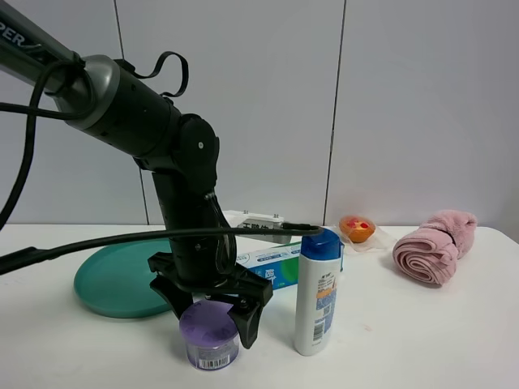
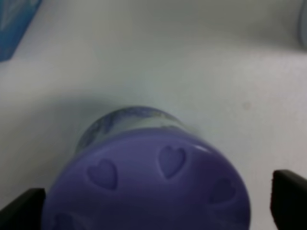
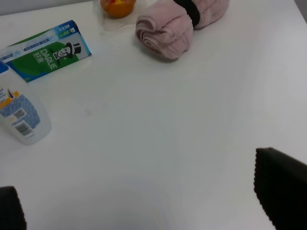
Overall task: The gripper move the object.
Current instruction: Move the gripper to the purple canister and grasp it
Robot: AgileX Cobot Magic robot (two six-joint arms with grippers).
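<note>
The object, a small round jar (image 1: 209,331) with a lavender lid and a barcode label, stands on the white table near its front edge. My left gripper (image 1: 213,324) is lowered over it, one black finger on each side of the lid. In the left wrist view the lid with its heart-shaped cutouts (image 2: 144,177) fills the space between the two fingertips (image 2: 290,201), and a gap shows at the right finger. The left gripper (image 2: 156,206) is open around the jar. My right gripper (image 3: 146,201) is open and empty above bare table; it is not in the exterior view.
A white bottle with a blue cap (image 1: 318,296) stands just right of the jar. A toothpaste box (image 1: 276,263) and a teal plate (image 1: 113,279) lie behind. A rolled pink towel (image 1: 434,247) and a small orange item (image 1: 357,228) sit at the back right.
</note>
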